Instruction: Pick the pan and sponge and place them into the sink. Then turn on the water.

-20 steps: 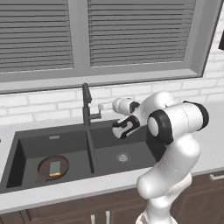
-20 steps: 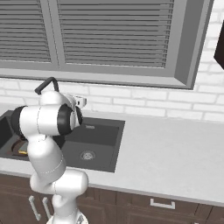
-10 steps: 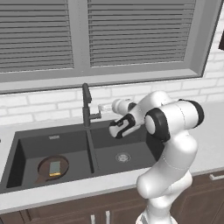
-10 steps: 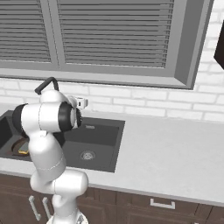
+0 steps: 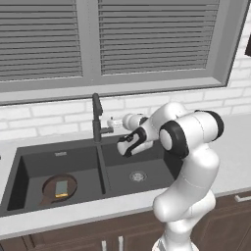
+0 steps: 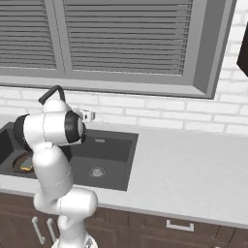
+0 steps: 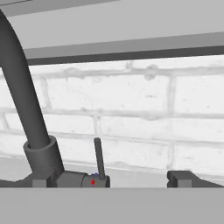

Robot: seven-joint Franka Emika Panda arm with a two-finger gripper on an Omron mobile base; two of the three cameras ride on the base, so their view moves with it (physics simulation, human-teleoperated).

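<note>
**Open claw at the faucet, pan and sponge already in the sink**

The gripper [image 5: 123, 146] hangs over the right basin with its two jaws spread wide and nothing between them, just right of the faucet base. In the hand view one dark fingertip [image 7: 186, 178] rises at the lower right, and the faucet's thin upright lever [image 7: 99, 159] stands between the two tips, touching neither. That lever sits on a short side stub marked with one red dot and a trace of blue beside it.

One tall black faucet [image 5: 96, 119] rises from the back edge of the sink [image 5: 61, 153], on the divider between the basins. The sink has two basins. The right one holds one round metal drain [image 5: 138, 175]. In the left basin lies one round dark brown pan [image 5: 50, 188], its short handle pointing toward the front, and one small sponge [image 5: 61, 188] rests flat inside it, grey-green face up with a yellow edge at the front.

Behind the faucet runs a white brick wall [image 5: 49, 115], and above it one window with closed grey blinds [image 5: 147, 34].
</note>
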